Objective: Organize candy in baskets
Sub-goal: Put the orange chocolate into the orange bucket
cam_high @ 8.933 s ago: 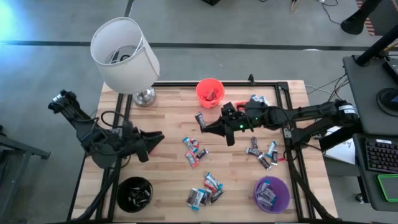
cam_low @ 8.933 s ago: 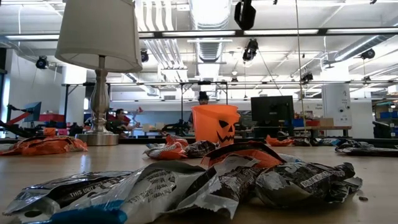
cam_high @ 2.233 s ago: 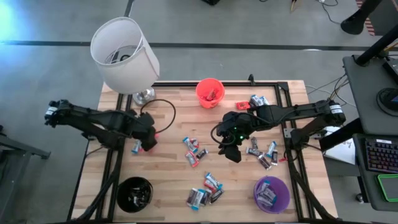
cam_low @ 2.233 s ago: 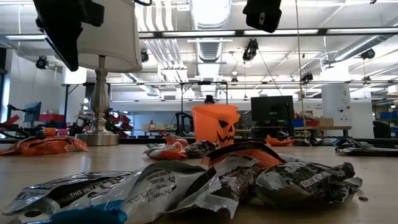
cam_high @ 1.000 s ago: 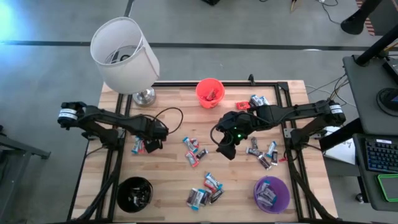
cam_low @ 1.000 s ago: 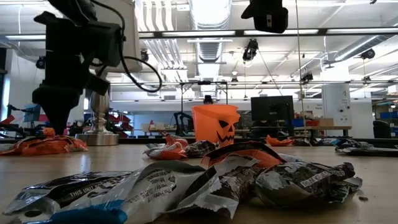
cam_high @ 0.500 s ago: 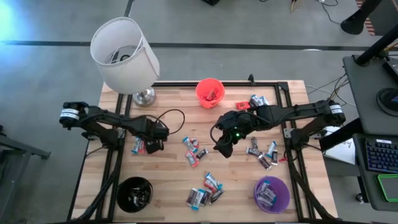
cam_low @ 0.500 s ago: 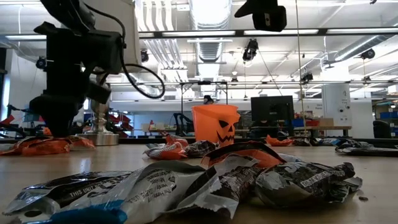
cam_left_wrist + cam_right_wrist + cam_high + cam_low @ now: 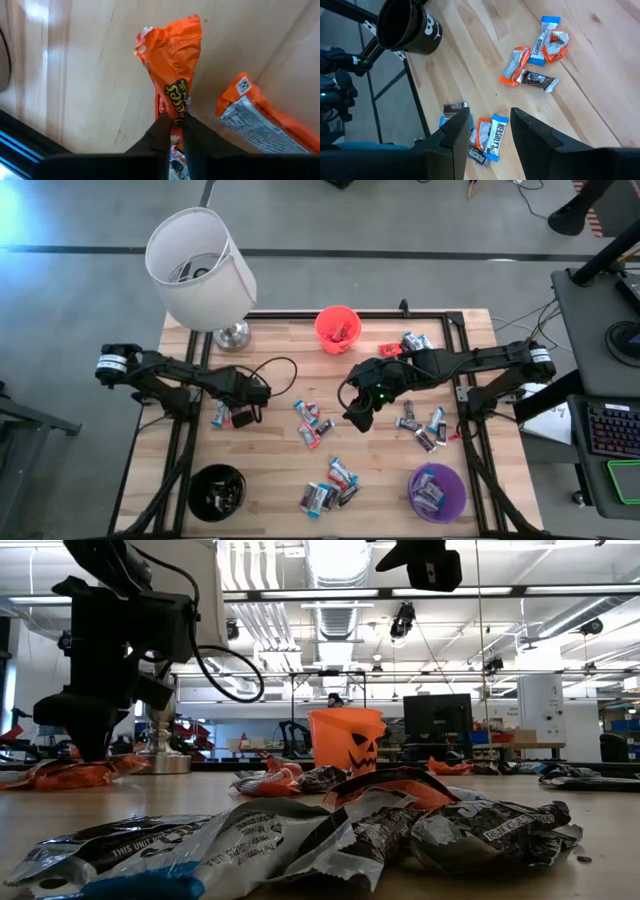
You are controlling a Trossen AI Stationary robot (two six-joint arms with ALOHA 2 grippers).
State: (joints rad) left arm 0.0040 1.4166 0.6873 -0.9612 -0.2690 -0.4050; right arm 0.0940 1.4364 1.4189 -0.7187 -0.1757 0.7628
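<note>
Within the last second the left gripper (image 9: 172, 125), low over the left part of the bench (image 9: 270, 480), has brought its fingers (image 9: 161, 131) together on an orange-wrapped candy (image 9: 172, 65); half a second ago it was already down at this spot. The candy looks pinched but not yet lifted, a second wrapper (image 9: 260, 120) lying just beside it. The right gripper (image 9: 358, 416) hovers mid-bench with its fingers apart over loose candies (image 9: 532, 60). The likely next step is carrying it to the orange basket (image 9: 337, 328).
</note>
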